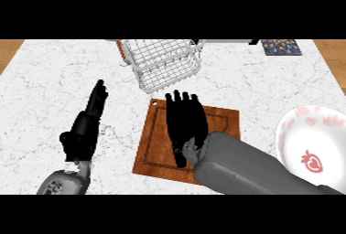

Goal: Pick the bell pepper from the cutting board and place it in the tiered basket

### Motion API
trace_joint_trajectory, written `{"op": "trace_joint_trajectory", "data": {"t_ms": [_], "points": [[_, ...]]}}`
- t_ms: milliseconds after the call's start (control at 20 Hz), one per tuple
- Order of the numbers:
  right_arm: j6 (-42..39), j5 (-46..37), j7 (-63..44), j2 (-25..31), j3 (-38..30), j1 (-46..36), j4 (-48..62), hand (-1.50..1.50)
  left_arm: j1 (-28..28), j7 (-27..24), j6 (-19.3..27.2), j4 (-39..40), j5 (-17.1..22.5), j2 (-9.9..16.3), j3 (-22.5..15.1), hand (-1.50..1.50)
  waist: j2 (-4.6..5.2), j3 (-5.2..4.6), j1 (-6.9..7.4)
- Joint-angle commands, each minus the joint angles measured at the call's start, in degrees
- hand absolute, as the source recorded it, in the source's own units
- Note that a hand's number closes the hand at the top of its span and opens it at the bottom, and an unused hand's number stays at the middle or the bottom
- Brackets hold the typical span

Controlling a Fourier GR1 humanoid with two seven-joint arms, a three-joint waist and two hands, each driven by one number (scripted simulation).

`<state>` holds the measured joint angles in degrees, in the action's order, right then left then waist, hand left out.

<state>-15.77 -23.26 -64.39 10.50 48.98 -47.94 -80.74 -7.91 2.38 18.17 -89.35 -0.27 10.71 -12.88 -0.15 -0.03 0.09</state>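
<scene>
Evidently our right hand (184, 119) lay flat, fingers straight, over the cutting board (223, 119), hiding any bell pepper, so we judged curling around it should precede lifting toward the tiered basket (162, 64); left hand (86, 121) rested open.

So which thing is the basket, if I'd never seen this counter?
Start at the wooden cutting board in the middle of the white marble counter. Just beyond its far edge stands the basket. It is the only see-through thing, made of white wire grid.
</scene>
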Motion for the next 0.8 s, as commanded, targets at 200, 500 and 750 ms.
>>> {"op": "trace_joint_trajectory", "data": {"t_ms": [200, 500, 750], "points": [[-3.4, -4.8, -6.4, -3.6, -1.6, 2.9, 4.1, -1.50, 0.6, -1.5, 0.1, 1.2, -0.8, -1.5, 0.8, 0.00, 0.05, 0.00, -0.11], [-1.9, -10.3, -0.2, -4.8, -4.7, 5.3, 8.0, -1.50, -1.3, -2.5, -1.3, 3.2, -0.9, -2.7, 1.7, 0.00, 0.12, 0.02, -0.09], [-5.9, -12.3, -1.4, -8.5, -7.8, 5.3, 7.8, -1.50, -0.4, -0.2, -2.8, 0.6, -1.1, -1.0, 3.3, 0.00, 0.07, 0.02, 0.07]]}}
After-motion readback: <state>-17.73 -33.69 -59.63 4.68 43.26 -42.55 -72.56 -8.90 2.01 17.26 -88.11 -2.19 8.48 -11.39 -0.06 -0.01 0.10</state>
